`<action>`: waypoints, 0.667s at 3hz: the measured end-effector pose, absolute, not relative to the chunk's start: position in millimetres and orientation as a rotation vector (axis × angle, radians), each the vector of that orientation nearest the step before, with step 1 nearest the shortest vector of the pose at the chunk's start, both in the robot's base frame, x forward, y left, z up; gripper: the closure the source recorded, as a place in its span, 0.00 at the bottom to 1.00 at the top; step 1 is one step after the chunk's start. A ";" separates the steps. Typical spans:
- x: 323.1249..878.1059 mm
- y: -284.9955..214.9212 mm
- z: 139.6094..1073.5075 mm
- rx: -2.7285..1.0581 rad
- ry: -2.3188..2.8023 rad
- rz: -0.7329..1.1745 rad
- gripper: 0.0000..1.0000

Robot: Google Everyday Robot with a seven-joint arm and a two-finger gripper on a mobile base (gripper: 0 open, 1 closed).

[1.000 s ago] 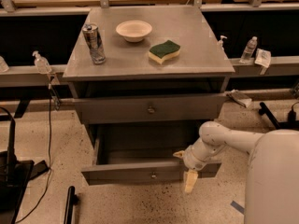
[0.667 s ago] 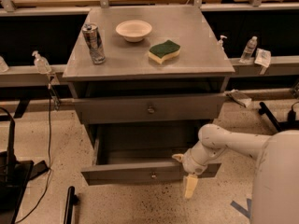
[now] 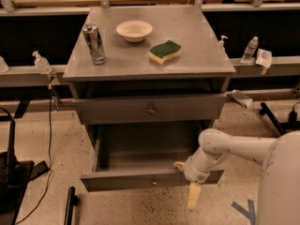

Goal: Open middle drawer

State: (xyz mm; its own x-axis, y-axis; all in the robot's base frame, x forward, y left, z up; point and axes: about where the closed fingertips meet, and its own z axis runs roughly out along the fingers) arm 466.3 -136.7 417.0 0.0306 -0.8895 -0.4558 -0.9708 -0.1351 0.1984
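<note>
Now, middle drawer [image 3: 126, 179]: pulled well out of the grey bench [image 3: 206, 55] towards the camera, its tray open to view, below the upper drawer [image 3: 112, 110].
Knob: the small round knob [image 3: 154, 182] sits at the centre of the front panel, left of the gripper.
Gripper [image 3: 185, 180]: at the right end of the drawer front, touching it, on the white arm [image 3: 234, 146] coming in from the right.
Gripper state: spread; one pale tip lies over the panel's top edge, the other hangs below the panel.
Drawer axis: the front panel's long side runs left to right, its face and knob towards the camera.
Bench top: a can [image 3: 94, 43] at the left, a bowl [image 3: 134, 30] at the back, and a green and yellow sponge [image 3: 165, 51] right of centre, all apart.
Room: speckled floor [image 3: 37, 139]; a rail with small bottles [image 3: 248, 49] behind.
</note>
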 end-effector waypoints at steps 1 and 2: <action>456.0 -142.6 421.5 -2.120 1.979 0.757 0.00; 456.3 -141.5 431.4 -2.105 1.964 0.771 0.00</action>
State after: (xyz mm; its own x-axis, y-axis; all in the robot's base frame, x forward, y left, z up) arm 456.3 -141.5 431.4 0.0042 -0.8832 -0.4689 -0.9662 -0.1244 0.2256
